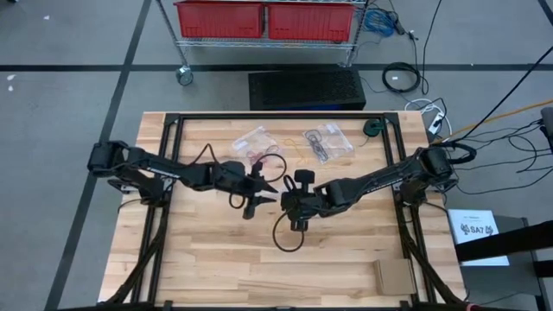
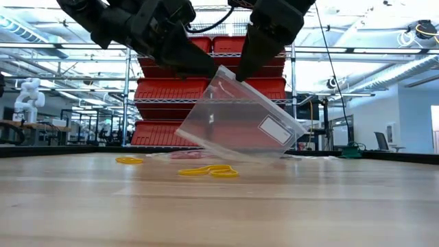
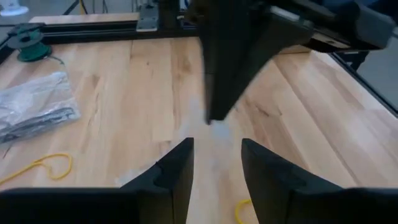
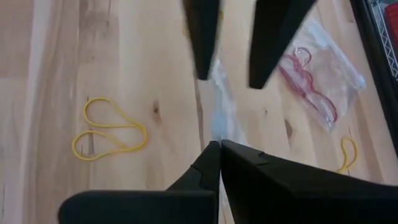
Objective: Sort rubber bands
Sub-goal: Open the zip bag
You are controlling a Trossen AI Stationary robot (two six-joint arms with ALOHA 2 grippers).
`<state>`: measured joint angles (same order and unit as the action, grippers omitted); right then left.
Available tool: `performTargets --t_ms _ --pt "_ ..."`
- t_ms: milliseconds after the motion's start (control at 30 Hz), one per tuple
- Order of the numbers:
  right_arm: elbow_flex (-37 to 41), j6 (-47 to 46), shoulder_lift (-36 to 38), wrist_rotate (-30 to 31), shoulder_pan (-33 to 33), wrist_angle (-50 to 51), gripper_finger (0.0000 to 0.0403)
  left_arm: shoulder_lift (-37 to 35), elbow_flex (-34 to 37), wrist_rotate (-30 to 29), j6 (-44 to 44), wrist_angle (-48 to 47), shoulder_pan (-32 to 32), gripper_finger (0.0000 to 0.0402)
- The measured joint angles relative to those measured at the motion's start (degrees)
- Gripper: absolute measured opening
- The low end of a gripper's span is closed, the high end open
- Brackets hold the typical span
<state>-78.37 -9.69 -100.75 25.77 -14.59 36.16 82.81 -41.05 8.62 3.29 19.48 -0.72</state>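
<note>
Rubber bands: yellow loops [image 2: 208, 171] lie loose on the counter [image 1: 346, 259] near its middle, just below the raised bag; another yellow one [image 2: 129, 160] sits apart to one side. Red ones are already inside a clear bag [image 4: 320, 78] lying flat on the counter, and dark ones inside another bag [image 1: 328, 141] toward the far edge.
Held bag: a clear plastic bag [image 2: 240, 120] hangs tilted above the counter, one low corner near or touching the wood (contact cannot be told).
Right pincer [image 4: 214, 146]: closed, pinching the bag's upper edge; it alone carries the bag.
Left pincer [image 3: 214, 162]: open, fingers either side of the bag's edge but not clamped on it.
Risk, bag mouth: with only one side pinched, the mouth may hang shut, so a band fed in could slide off the outside.
Risk, slip: thin slick film held at one point could twist or pull free if the right arm swings.
Risk, collision: both pincers work very close together (nearly tip to tip in the wrist views), so a misjudged reach could knock them together or jerk the bag.
Risk, mix-up: the loose yellow loops lie close to the red-band bag; a dragging bag corner could sweep them around.
Risk, pick: the bands are thin and flat on the wood, so a closing pincer could miss them or catch two linked loops at once.
</note>
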Motion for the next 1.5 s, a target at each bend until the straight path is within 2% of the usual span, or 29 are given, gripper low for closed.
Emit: performTargets --t_ms 167,333,700,833,1100,1333,1500 --pt "0.0 0.6 0.0 1.3 0.0 -0.8 0.0000 0.0 -0.6 -0.2 0.0 -0.6 -1.0 0.0139" --pt "0.0 0.9 0.0 1.4 0.0 -1.5 0.0000 0.0 -1.1 -4.7 0.1 -0.7 -0.9 0.0138" --pt "0.0 0.9 0.0 1.5 0.0 -1.8 0.0000 0.0 -1.1 -4.9 2.0 -1.9 -1.0 0.0135" --pt "0.0 1.2 0.0 1.5 0.0 -2.4 0.0000 0.0 -1.1 -4.9 3.3 -2.1 -1.0 0.0107" --pt "0.0 1.4 0.0 1.5 0.0 -2.9 0.0000 0.0 -1.1 -4.3 7.5 -2.2 -1.0 0.0008" --pt "0.0 -1.3 0.0 1.4 -0.1 -3.2 0.0003 0.0 -1.1 -4.4 9.0 -2.2 -1.0 0.0004" --pt "-2.0 -5.1 0.0 1.4 -0.1 -1.0 0.0035 0.0 -1.1 -4.4 9.5 -2.3 -0.8 0.0003"
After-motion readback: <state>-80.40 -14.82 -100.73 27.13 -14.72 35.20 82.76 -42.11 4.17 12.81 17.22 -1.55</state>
